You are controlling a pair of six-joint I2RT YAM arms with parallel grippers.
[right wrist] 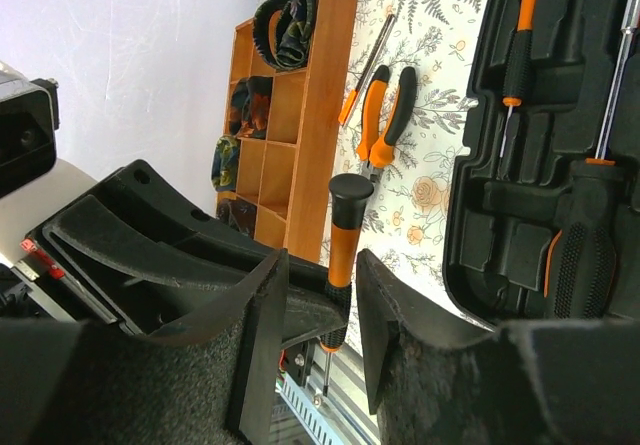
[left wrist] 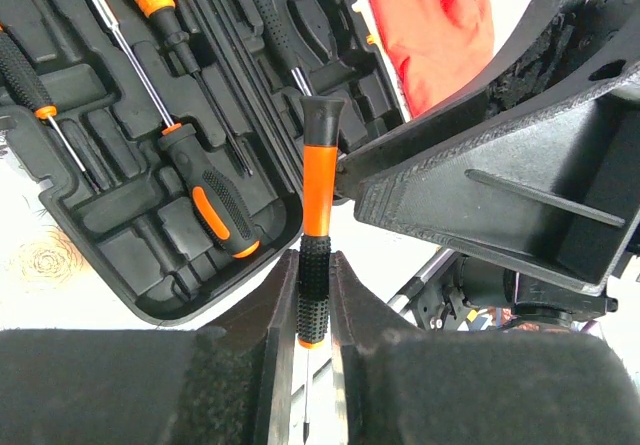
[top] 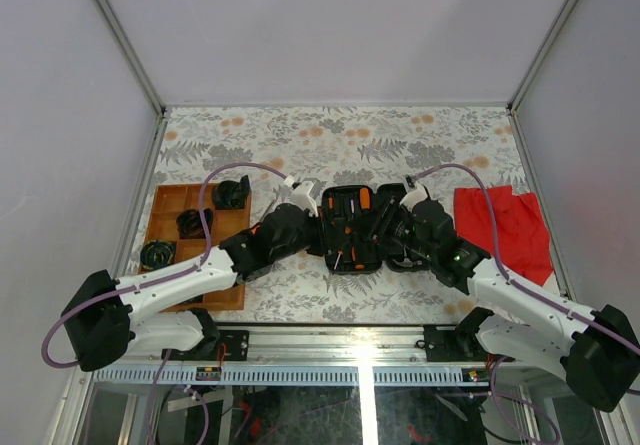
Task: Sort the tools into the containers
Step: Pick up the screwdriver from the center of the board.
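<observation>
Left wrist: screwdriver (left wrist: 318,185) tip cut off, clamped in left end effector (left wrist: 312,267).

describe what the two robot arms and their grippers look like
The left arm and right arm have white shells with chunky black joints and black bases. A thin purple cable loops off each. The left gripper and right gripper are matte black, with broad, wedge-shaped, rough-textured fingers. A small green light shows on the right arm.
</observation>
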